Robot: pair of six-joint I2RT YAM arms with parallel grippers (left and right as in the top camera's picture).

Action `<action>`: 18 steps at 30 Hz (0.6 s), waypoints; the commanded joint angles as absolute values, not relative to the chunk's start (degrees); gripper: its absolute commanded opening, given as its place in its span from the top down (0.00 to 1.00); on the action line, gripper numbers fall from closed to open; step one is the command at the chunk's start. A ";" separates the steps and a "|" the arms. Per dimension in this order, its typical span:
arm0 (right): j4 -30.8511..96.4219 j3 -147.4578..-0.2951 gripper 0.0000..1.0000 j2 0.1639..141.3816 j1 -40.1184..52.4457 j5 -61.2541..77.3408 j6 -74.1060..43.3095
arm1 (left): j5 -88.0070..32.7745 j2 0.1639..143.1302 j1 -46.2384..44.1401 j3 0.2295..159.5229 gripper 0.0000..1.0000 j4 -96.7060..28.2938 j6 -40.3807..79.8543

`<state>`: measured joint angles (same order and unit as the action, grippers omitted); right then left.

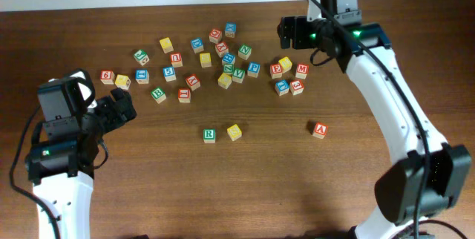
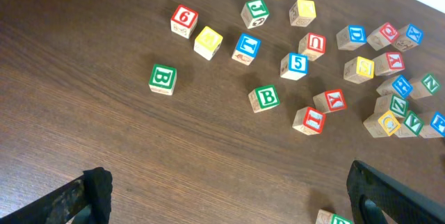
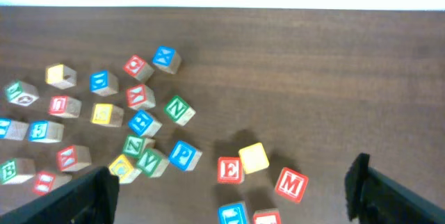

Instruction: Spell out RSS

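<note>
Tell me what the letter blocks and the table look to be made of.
Letter blocks: probably wood, with pale unpainted sides and edges and coloured painted letters and borders. Table: dark brown with visible wood grain and a matte look; could be solid wood, veneer or laminate.

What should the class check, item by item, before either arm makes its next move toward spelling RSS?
1. R block set apart from the pile: ok.
2. Yellow block beside it shows an S: cannot tell.
3. Third letter set down: not ok, only two blocks there.
4. Left gripper open and empty: ok.
5. Right gripper open and empty: ok.
</note>
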<state>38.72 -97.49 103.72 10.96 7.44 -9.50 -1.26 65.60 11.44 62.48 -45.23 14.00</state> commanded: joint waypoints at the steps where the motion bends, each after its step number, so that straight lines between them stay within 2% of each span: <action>1: 44.97 -97.58 0.02 98.65 8.45 8.38 -11.27 | -1.50 65.52 11.53 62.89 0.01 -45.12 14.31; 4: 60.49 -97.58 0.02 95.37 2.22 8.75 -11.31 | -1.50 65.52 11.51 62.89 0.01 -45.12 14.31; 7: 70.78 -97.56 0.02 95.64 2.61 16.01 -11.27 | -1.50 65.52 11.51 62.89 0.01 -45.12 14.31; 9: 72.25 -97.54 0.02 95.94 3.79 20.62 -11.29 | -1.50 65.52 11.51 62.89 0.01 -45.12 14.33; 13: 71.40 -97.41 0.01 97.25 9.93 20.75 -11.27 | -1.50 65.52 11.51 62.89 0.01 -45.12 14.31; 18: 61.93 -97.41 0.02 97.89 14.98 20.78 -12.56 | -1.50 65.52 11.51 62.89 0.01 -45.12 14.31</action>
<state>63.51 -97.47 97.25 13.80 20.08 -11.42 -1.28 65.58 11.44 62.48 -45.23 14.00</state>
